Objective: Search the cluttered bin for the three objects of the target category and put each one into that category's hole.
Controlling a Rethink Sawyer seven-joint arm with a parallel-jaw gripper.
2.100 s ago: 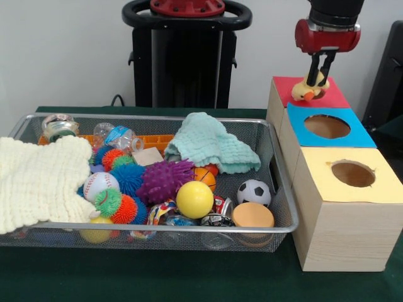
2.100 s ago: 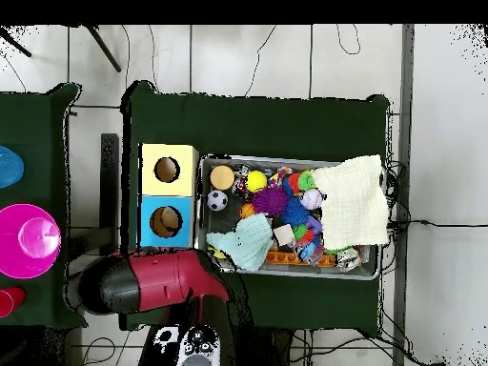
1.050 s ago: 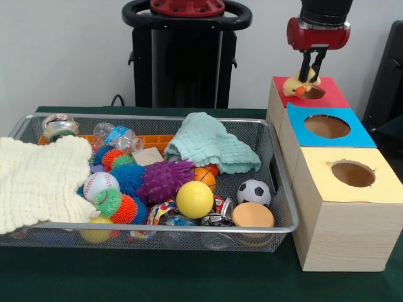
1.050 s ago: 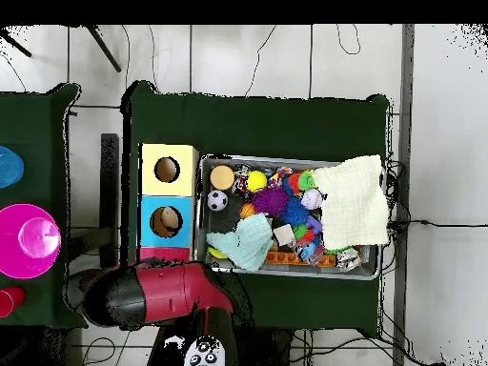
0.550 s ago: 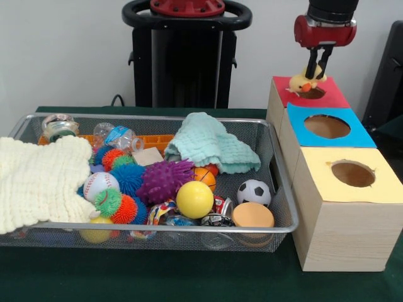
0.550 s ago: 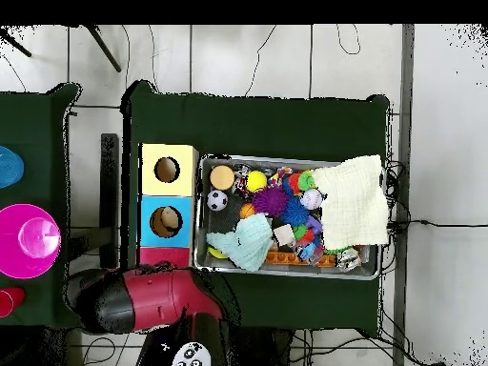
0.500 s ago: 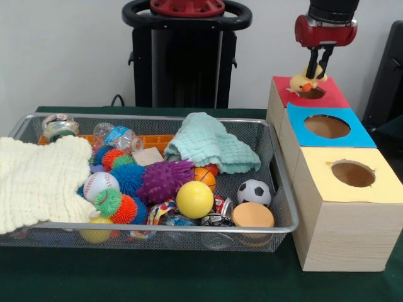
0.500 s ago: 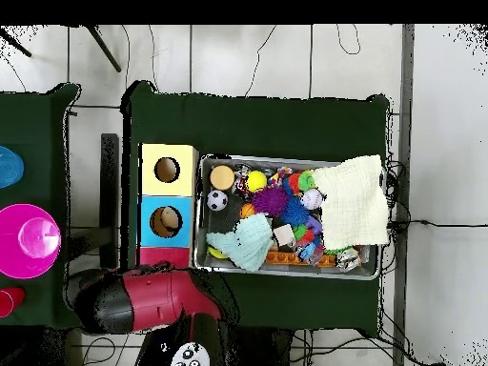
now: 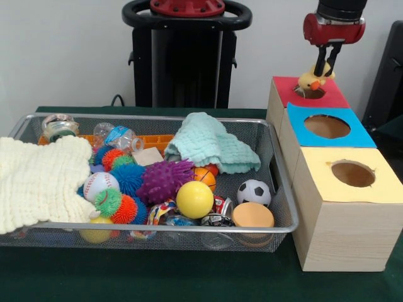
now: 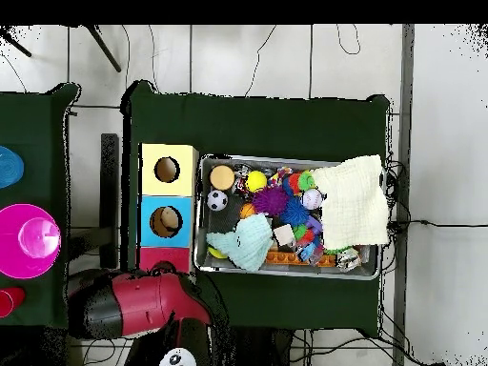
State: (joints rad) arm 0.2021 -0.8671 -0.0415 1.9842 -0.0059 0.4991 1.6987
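Note:
My gripper (image 9: pixel 325 72) is shut on a small yellow rubber duck (image 9: pixel 311 81) with an orange beak. The duck hangs just above the round hole (image 9: pixel 313 94) in the red-topped box (image 9: pixel 337 97), the farthest of the three wooden boxes. In the overhead view the red and black arm (image 10: pixel 133 305) covers most of the red-topped box (image 10: pixel 152 255) and hides the gripper and duck. The wire bin (image 9: pixel 157 228) holds a heap of balls and toys, among them a purple spiky ball (image 9: pixel 165 180), a yellow ball (image 9: pixel 194 199) and a small soccer ball (image 9: pixel 254 192).
A blue-topped box (image 9: pixel 359 134) and a yellow-topped box (image 9: pixel 384 189), each with a round hole, stand nearer in the row. A cream cloth (image 9: pixel 38 182) drapes over the bin's left end and a mint cloth (image 9: pixel 211 146) lies at its back. A black stand (image 9: pixel 187 56) rises behind the bin.
The gripper has carried the duck back and forth over the red box; most recently it moved right at the same height, bringing the duck over the hole.

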